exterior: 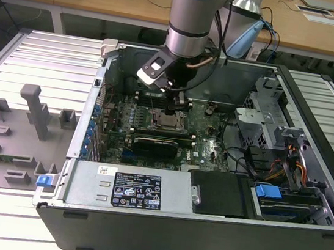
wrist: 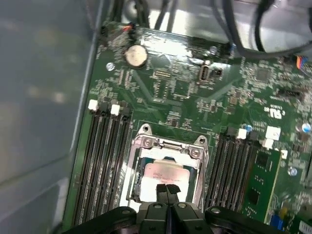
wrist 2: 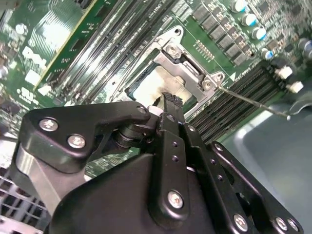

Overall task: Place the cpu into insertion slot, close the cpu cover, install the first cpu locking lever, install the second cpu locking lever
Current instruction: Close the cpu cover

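Observation:
My gripper (exterior: pixel 171 108) hangs low over the insertion slot (exterior: pixel 168 123) in the middle of the green board. In the first wrist view its fingertips (wrist: pixel 166 188) are pressed together with nothing between them. They sit right over the near edge of the cpu (wrist: pixel 162 173), whose pale metal top lies flat in the socket. The silver cpu cover (wrist: pixel 168 145) lies down around the chip, which shows through its window. In the second wrist view a thin wire locking lever (wrist 2: pixel 249 100) sticks out sideways from the cover (wrist 2: pixel 189 64), standing free above the memory slots.
Black memory slots (wrist: pixel 103 161) flank the socket on both sides. A coin battery (wrist: pixel 136 55) and cables lie beyond it. The case walls (exterior: pixel 161 214) ring the board. A drive cage (exterior: pixel 275 145) fills the exterior view's right, and a grey fixture tray (exterior: pixel 17 136) lies outside on its left.

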You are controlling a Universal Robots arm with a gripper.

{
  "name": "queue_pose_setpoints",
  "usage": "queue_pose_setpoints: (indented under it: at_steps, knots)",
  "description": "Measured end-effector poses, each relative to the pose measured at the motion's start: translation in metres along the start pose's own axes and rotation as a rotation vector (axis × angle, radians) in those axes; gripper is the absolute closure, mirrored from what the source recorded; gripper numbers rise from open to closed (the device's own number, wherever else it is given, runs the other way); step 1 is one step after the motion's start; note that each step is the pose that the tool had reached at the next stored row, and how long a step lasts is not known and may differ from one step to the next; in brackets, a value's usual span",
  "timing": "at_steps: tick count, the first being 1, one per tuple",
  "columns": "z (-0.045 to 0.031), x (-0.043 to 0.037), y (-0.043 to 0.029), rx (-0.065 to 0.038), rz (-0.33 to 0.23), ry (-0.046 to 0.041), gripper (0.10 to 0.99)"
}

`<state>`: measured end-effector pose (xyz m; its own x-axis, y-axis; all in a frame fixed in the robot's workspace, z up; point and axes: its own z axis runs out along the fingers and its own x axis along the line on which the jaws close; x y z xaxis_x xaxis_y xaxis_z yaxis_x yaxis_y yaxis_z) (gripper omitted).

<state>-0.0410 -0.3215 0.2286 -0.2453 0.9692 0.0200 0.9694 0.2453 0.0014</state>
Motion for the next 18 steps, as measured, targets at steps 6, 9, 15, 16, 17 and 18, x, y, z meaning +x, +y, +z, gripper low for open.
queue_pose_setpoints:
  at_steps: [6,9,15,16,17,18]
  knots:
    - [0.0002,0.0000,0.0000,0.003,-0.161,0.0002,0.980]
    - [0.0003,0.0000,0.0000,0.004,-0.217,0.0003,0.980]
    - [0.0006,0.0000,0.0000,0.008,-0.413,0.0006,0.980]
    - [0.0006,0.0000,0.0000,0.009,-0.441,0.0006,0.980]
    - [0.0006,0.0000,0.0000,0.009,-0.463,0.0007,0.980]
    - [0.0006,0.0000,0.0000,0.010,-0.481,0.0007,0.980]
